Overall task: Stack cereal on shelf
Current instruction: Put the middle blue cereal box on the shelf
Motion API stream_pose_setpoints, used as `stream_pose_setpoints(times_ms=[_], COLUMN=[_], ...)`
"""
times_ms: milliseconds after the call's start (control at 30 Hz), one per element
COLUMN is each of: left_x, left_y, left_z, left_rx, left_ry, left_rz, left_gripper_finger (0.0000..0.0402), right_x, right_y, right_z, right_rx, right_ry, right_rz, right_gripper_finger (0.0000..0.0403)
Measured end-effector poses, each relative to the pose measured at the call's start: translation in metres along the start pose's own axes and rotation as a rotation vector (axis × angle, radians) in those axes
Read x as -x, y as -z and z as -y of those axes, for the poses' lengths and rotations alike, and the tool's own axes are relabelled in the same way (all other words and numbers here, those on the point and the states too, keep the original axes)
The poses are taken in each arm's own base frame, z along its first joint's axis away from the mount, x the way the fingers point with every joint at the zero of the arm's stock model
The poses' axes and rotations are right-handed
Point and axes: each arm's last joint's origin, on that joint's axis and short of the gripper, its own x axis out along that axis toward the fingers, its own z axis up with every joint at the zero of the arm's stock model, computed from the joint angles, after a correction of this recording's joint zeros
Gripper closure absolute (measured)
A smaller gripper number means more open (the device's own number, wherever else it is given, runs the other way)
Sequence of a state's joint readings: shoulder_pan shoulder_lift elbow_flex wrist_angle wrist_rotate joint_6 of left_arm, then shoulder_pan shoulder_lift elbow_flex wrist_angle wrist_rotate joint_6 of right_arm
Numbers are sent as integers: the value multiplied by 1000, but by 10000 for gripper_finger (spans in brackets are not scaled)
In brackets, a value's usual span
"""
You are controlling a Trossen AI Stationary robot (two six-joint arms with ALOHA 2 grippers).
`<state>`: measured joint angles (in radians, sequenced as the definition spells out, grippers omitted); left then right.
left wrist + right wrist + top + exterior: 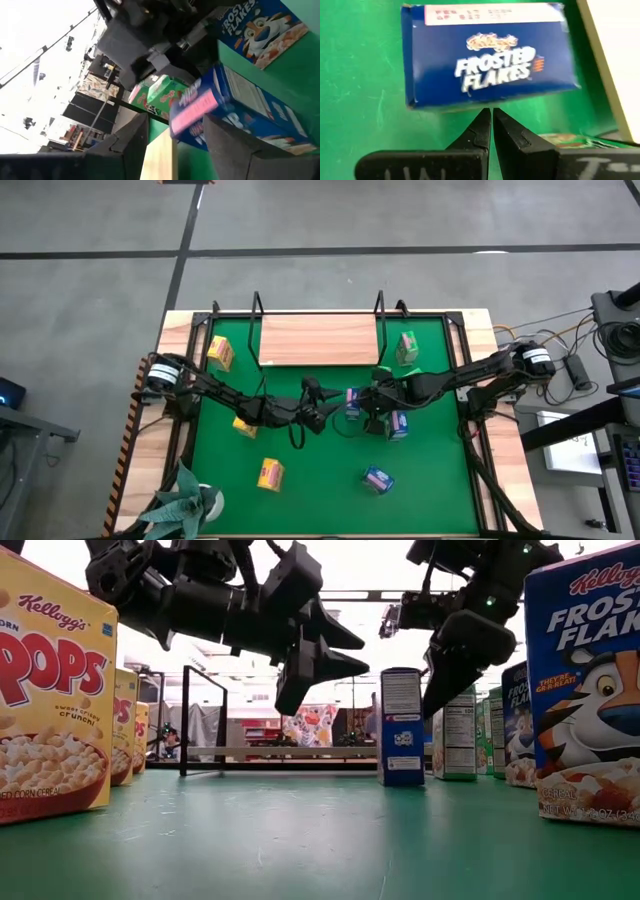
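From above, the shelf [318, 340] lies bare at the far side of the green mat [310, 480]; no box stands on it. So stacking has not begun, and every box in view is still to place. Yellow boxes [270, 474] lie behind and beside the left tool [328, 406]. Just ahead of it stands a blue box [352, 401]. The right tool [376, 420] hovers near that box, with a second blue box [398, 423] just beside it and a green box [407, 347] beyond, next to the shelf.

At tabletop level, the left tool [345, 650] hangs with fingers parted, short of the upright blue box [401, 726].

The left wrist view shows the blue box [235, 110] between its spread fingers [132, 137]; whether they touch it I cannot tell.

The right wrist view shows its tool [491, 122] clenched, empty, above a blue Frosted Flakes box [487, 55].
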<state>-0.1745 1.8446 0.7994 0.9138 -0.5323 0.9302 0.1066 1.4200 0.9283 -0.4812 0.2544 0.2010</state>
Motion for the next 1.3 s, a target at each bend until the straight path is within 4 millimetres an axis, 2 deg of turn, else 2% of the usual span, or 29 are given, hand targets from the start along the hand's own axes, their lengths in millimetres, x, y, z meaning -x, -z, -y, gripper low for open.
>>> stream_pose_setpoints(times_ms=[400,633,900,1033,1300], left_x=[2,19,46,51,54], left_y=[-1,-9,-14,-14,-15], left_z=[-1,-20,-51,-51,-39], left_rx=[49,94,230,273,327], left_ry=[-18,-75,-124,-54,35], left_rz=[-24,-9,60,79,77], left_gripper_finger=[229,229,229,229,229], right_x=[36,67,91,96,82], right_y=[-4,-4,-37,-55,-71], right_z=[9,17,18,25,37], right_rx=[-31,-32,107,169,342], right_ry=[-8,-31,-23,6,-25], right_rz=[75,165,216,199,86], right_gripper_finger=[394,394,394,394,394])
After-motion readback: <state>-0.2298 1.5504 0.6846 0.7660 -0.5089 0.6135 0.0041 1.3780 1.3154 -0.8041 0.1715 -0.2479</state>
